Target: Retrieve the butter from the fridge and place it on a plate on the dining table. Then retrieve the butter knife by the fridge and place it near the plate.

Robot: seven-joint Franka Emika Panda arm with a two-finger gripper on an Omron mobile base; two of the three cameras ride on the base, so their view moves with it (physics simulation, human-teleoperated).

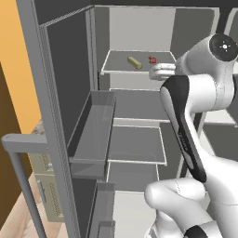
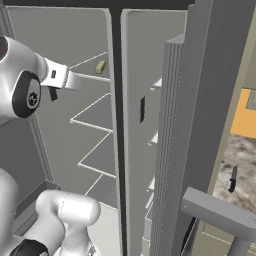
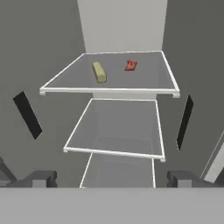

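Fridge [image 1: 69,83] stands open. Butter [image 3: 99,71] lies on the top shelf [image 3: 144,81], left of centre, about midway between front lip and back wall. A small red item [image 3: 131,65] sits just to its right, apart from it.

Jaws [image 3: 111,178] wide open, empty, outside the shelf front and higher than its lip. Butter lies ahead, below and slightly left of the jaw line.

Long axis runs nearly front to back, tilted a little, so the jaws should close across its short width with little or no wrist roll.

Room: clear shelf all round the butter; the red item is the nearest obstacle. The white front lip must be cleared on the way in.

Knife [image 2: 233,179] lies on the desk [image 2: 237,165] right of the fridge, not yet touched.
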